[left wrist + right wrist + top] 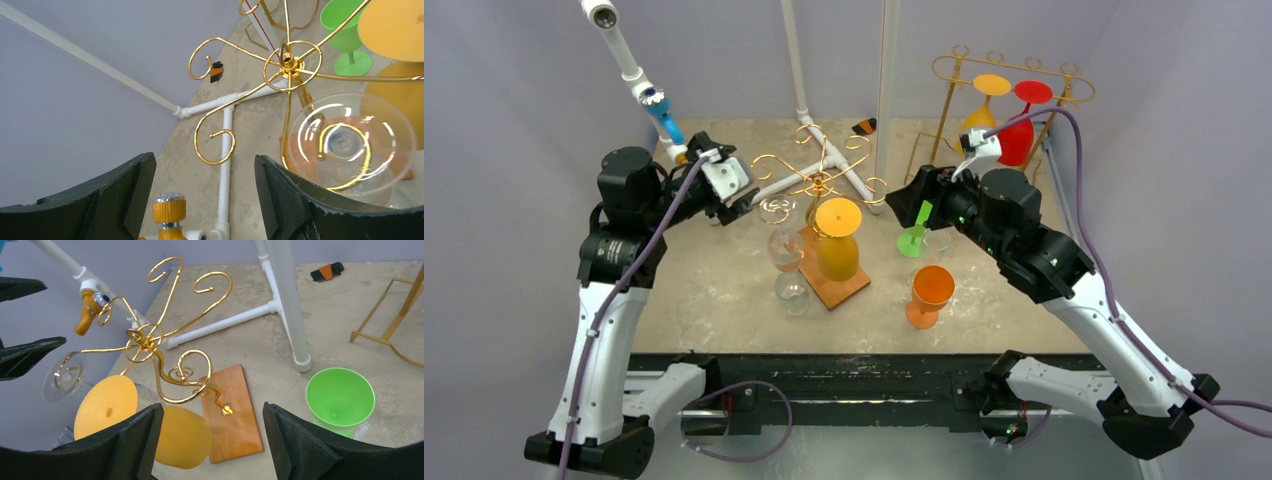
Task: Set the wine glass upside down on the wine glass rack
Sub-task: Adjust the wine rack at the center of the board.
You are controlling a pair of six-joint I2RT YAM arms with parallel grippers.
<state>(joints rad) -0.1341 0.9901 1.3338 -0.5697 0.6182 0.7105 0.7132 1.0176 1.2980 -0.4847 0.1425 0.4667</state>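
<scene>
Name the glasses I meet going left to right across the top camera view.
Clear glass → yellow glass on the centre rack → green glass → orange glass on the table → yellow glass on the far rack → red glass on the far rack.

Bright, even, diffuse light, soft faint shadows, white glints on the clear glass, sharp focus throughout.

Left arm and right arm: white lower links, black joint housings. A purple cable runs along each. Fingers black, wedge-shaped.
</scene>
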